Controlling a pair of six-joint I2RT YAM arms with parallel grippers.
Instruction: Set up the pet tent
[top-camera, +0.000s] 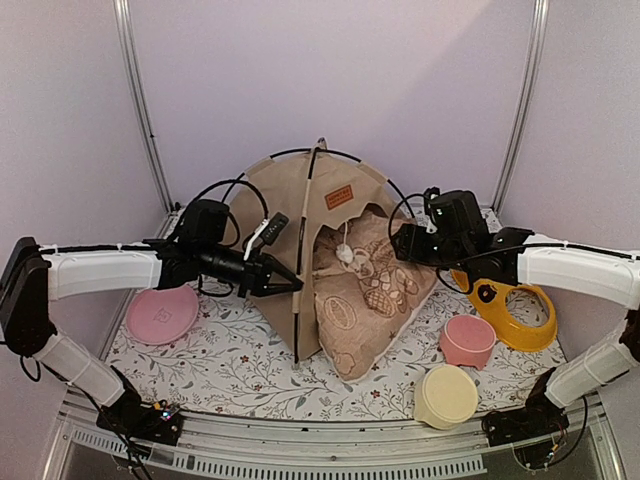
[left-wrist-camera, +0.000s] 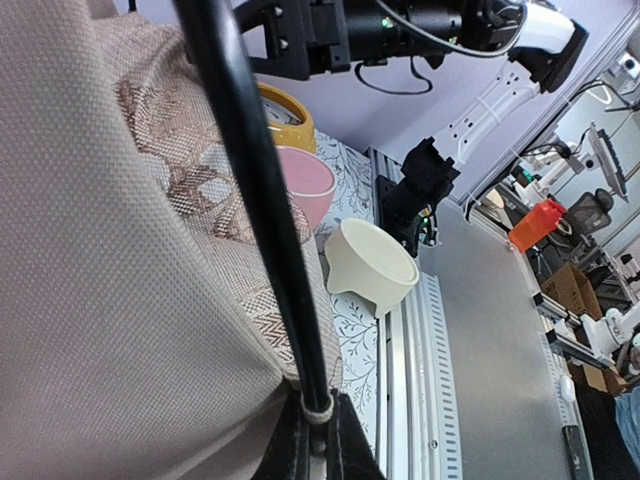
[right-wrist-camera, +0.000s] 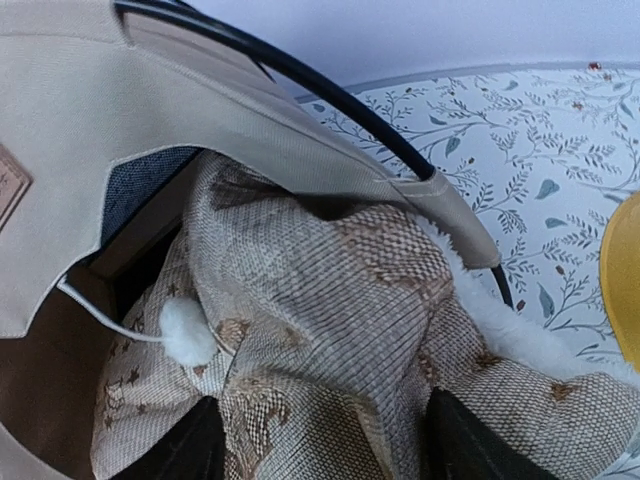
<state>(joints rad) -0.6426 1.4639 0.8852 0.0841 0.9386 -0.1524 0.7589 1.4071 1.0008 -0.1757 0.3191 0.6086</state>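
Observation:
The tan pet tent (top-camera: 290, 205) stands at the middle back, with its brown label patch (top-camera: 338, 196) and arched black poles (top-camera: 304, 280). The white pom-pom (top-camera: 344, 254) hangs in the doorway. A bear-print tan cushion (top-camera: 375, 290) lies half inside and spills out to the right. My left gripper (top-camera: 288, 284) is shut on the front pole; in the left wrist view the pole (left-wrist-camera: 262, 200) runs down into the gripper (left-wrist-camera: 320, 440). My right gripper (top-camera: 405, 246) is open over the cushion; its fingers (right-wrist-camera: 190, 445) straddle a cushion fold (right-wrist-camera: 330, 330) beside the pom-pom (right-wrist-camera: 186, 331).
A pink plate (top-camera: 162, 313) lies at the left. A pink bowl (top-camera: 468, 340), a cream bowl (top-camera: 446, 396) and a yellow bowl (top-camera: 515, 312) stand at the right on the floral mat (top-camera: 230, 365). The cream bowl (left-wrist-camera: 370, 265) sits near the table's metal front rail (left-wrist-camera: 425, 380).

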